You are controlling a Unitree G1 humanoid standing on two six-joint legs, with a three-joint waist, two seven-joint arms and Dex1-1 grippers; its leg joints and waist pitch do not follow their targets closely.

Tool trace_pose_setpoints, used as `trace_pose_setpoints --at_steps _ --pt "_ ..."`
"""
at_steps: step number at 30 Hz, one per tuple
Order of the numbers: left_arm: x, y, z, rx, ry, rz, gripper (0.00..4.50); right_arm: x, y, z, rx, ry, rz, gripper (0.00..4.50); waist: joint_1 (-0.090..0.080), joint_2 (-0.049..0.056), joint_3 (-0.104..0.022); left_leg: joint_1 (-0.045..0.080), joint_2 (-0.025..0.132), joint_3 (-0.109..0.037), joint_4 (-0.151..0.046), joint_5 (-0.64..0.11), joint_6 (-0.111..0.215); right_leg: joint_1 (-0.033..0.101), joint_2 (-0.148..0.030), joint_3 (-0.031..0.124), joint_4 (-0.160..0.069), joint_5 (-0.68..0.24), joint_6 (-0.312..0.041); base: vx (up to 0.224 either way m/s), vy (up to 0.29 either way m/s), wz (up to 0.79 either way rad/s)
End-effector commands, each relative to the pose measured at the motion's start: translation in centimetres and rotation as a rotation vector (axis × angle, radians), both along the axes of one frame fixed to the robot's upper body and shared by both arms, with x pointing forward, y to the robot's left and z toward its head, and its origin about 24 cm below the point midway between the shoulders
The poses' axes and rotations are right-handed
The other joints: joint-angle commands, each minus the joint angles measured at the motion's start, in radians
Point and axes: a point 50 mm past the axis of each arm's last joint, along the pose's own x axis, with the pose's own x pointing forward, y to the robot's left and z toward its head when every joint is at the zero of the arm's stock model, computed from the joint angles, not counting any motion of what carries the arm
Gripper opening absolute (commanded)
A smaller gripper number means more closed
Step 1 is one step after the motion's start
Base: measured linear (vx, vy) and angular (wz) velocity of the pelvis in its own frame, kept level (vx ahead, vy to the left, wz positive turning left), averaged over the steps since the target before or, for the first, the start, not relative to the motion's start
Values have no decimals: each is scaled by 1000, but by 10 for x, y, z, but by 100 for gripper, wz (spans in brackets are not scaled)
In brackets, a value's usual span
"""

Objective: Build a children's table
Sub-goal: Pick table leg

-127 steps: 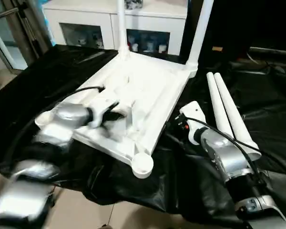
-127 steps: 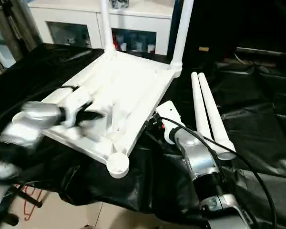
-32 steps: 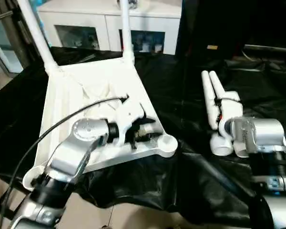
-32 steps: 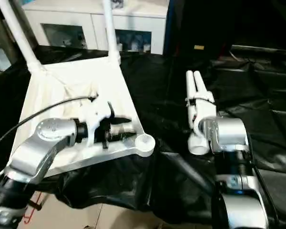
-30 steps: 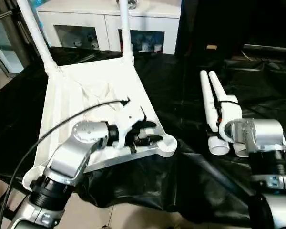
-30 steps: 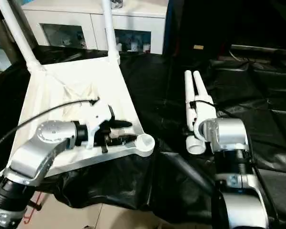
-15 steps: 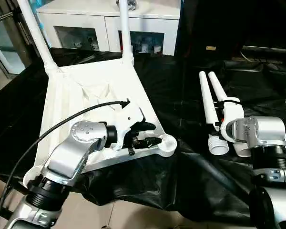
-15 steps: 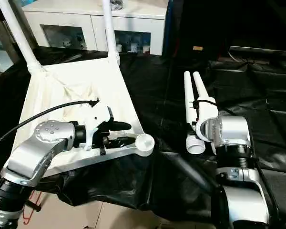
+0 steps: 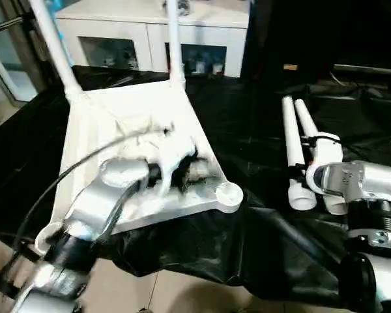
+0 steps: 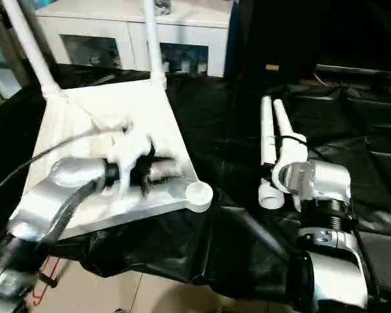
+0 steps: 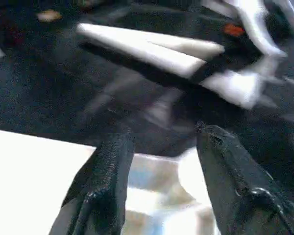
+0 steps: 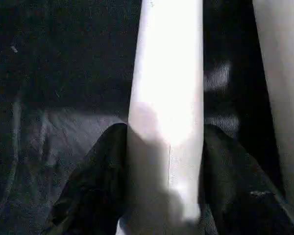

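The tabletop (image 9: 127,130) lies upside down on the desk (image 9: 260,150), which is draped in black sheeting, its ribbed underside facing up; two legs already stand in the far corner sockets, the far left leg (image 9: 52,45) leaning out toward the left and the far centre leg (image 9: 174,39) rising straight; behind them is a white glass-fronted cabinet (image 9: 130,39).

So, by my judgement, half the leg work is done; the near right socket (image 9: 229,193) is an empty round cup, and the near left corner (image 9: 47,236) at the desk's edge also looks empty, though the left forearm partly covers it.

The two loose legs lie side by side on the sheeting, well apart from the tabletop, to its right, thin ends pointing away; the inner loose leg (image 9: 293,153) is the one being dealt with, the outer loose leg (image 9: 309,127) touching or just beside it.

The right gripper (image 12: 161,161) has its two black fingers on either side of the inner loose leg, flanks against the tube in the right wrist view; I read it as clenched on that leg, near its thick end.

The left gripper (image 11: 159,166) hovers over the tabletop near the empty near right socket, its fingers (image 11: 105,176) apart with nothing between them; it is blurred in the head views.

What is left, as I judge it: carry this leg to an empty socket, seat it, do the same with the last one, then turn the table upright.
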Motion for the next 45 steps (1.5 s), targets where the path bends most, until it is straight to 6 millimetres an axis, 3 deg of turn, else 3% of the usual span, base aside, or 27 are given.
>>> trace_pose_setpoints --at_steps 1,2,4,5,6,8,9,10,12,14,18,22,24,31,32,36,37,45 --pt "13 4 10 -43 -21 115 239 4 5 10 98 -140 16 192 2 -9 -69 7 -2 7 -58 -178 1 59 -43 36 -90 -318 -133 0 0 0" --pt "24 2 15 -131 23 202 239 5 11 22 199 -307 56 190 4 -10 -72 3 -3 7 -57 -166 12 63 -43 36 -89 -300 -132 0 0 0" --pt "30 -5 19 -234 91 229 239 3 17 33 271 -447 124 189 6 -16 -74 -4 -1 6 -56 -141 31 68 -45 34 -82 -260 -146 0 0 0" --pt "30 -6 20 -244 98 227 256 3 18 34 276 -456 132 189 11 -17 -77 -3 -1 6 -54 -119 51 67 -47 35 -80 -229 -159 0 0 0" --pt "30 -8 20 -270 117 221 272 2 20 36 288 -481 153 188 8 -20 -77 -11 -1 2 -55 -100 56 73 -46 33 -74 -209 -169 0 0 0" --pt "32 -18 23 -346 177 194 272 -5 32 45 378 -565 257 188 14 -16 -76 -4 -3 9 -50 -93 83 66 -44 34 -82 -214 -177 0 0 0" --pt "32 -19 23 -350 181 193 279 -6 33 46 385 -572 265 188 17 -16 -79 -3 2 6 -51 -83 88 67 -46 36 -77 -192 -184 0 0 0" --pt "32 -22 24 -364 193 188 296 -8 36 48 406 -593 290 188 12 -16 -78 -11 -1 4 -54 -68 96 70 -42 33 -73 -168 -192 0 0 0" --pt "36 -31 27 -437 249 182 319 -16 45 56 472 -654 369 188 16 -15 -78 -4 1 7 -52 -88 104 67 -44 35 -78 -162 -203 0 0 0" --pt "38 -41 31 -499 299 156 322 -22 53 59 512 -690 433 188 20 -15 -77 -3 3 5 -54 -94 101 66 -46 33 -79 -184 -204 0 0 0" --pt "37 -52 36 -560 348 117 322 -32 63 62 546 -721 543 188 32 -18 -71 -2 4 4 -58 -120 86 63 -49 33 -89 -268 -172 0 0 0" --pt "36 -57 43 -634 376 75 322 -35 65 62 539 -715 579 188 32 -20 -70 -4 1 5 -57 -119 75 64 -49 33 -93 -299 -149 0 0 0" --pt "35 -60 47 -672 406 53 322 -39 67 62 539 -720 615 188 31 -27 -69 -6 -2 6 -57 -121 74 64 -48 32 -98 -320 -140 0 0 0" --pt "37 -59 39 -661 422 98 322 -46 78 65 563 -719 711 188 30 -26 -69 -7 1 3 -59 -116 79 62 -48 31 -99 -337 -111 0 0 0" --pt "36 -59 40 -674 430 96 292 -47 79 65 565 -718 717 188 31 -25 -68 -8 0 4 -59 -114 79 62 -47 31 -100 -331 -114 0 0 0" --pt "35 -59 43 -699 429 67 279 -49 83 65 585 -713 749 188 32 -24 -69 -9 2 3 -59 -109 81 61 -49 31 -96 -302 -131 0 0 0" --pt "35 -58 44 -705 427 63 253 -50 84 65 585 -709 753 188 31 -26 -69 -8 2 4 -59 -113 80 61 -48 32 -96 -304 -132 0 0 0" --pt "35 -55 50 -770 415 40 203 -51 85 63 588 -699 766 187 33 -27 -67 -10 1 3 -60 -114 76 63 -50 32 -97 -314 -126 0 0 0"
